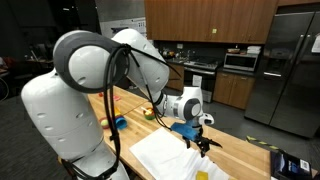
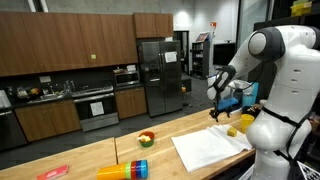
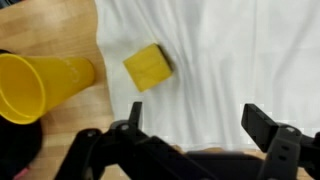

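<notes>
In the wrist view my gripper (image 3: 196, 122) hangs open above a white cloth (image 3: 230, 55) spread on the wooden countertop, with nothing between its fingers. A yellow block (image 3: 147, 67) lies on the cloth, up and to the left of the jaws. A yellow cup (image 3: 40, 85) stands upright on the wood beside the cloth's left edge. In both exterior views the gripper (image 1: 203, 140) (image 2: 219, 112) hovers well above the cloth (image 1: 165, 155) (image 2: 210, 148).
The long wooden countertop (image 2: 90, 158) carries a stack of coloured cups (image 2: 125, 170), a bowl with fruit (image 2: 146, 138) and a red item (image 2: 52, 172). A blue object (image 1: 119, 123) and small items (image 1: 148, 113) sit behind the arm. Kitchen cabinets and a fridge (image 2: 155, 75) stand beyond.
</notes>
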`<action>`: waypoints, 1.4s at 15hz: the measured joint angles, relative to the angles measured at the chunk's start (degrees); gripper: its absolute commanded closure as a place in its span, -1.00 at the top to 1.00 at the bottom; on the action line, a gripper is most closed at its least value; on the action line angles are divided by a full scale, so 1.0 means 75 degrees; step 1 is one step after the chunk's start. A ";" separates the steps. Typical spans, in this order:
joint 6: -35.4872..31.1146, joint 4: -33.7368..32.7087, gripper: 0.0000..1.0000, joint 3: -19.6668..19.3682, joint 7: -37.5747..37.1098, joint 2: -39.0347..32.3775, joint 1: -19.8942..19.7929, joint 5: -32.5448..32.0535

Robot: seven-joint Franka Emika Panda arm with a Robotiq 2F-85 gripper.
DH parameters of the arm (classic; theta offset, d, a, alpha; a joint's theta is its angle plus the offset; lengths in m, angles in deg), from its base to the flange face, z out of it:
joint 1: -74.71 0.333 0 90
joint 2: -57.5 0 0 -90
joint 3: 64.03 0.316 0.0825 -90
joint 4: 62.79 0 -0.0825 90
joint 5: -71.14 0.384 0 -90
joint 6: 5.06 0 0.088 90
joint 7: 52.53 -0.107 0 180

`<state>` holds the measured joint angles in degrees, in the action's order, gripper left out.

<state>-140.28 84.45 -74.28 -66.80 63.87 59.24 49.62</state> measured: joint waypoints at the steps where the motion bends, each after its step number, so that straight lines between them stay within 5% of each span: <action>1: 0.0016 -0.0033 1.00 0.0187 -0.0014 -0.0146 0.0216 0.0044; 4: 0.0430 -0.0452 1.00 0.0653 -0.0133 -0.0686 0.0840 0.0677; 11: 0.2493 -0.2777 1.00 0.1322 0.0832 -0.2194 0.1735 0.3891; 21: 0.2887 -0.3426 1.00 0.1342 0.0828 -0.2683 0.1777 0.4091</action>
<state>-118.63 58.76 -64.21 -60.59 43.74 72.57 80.31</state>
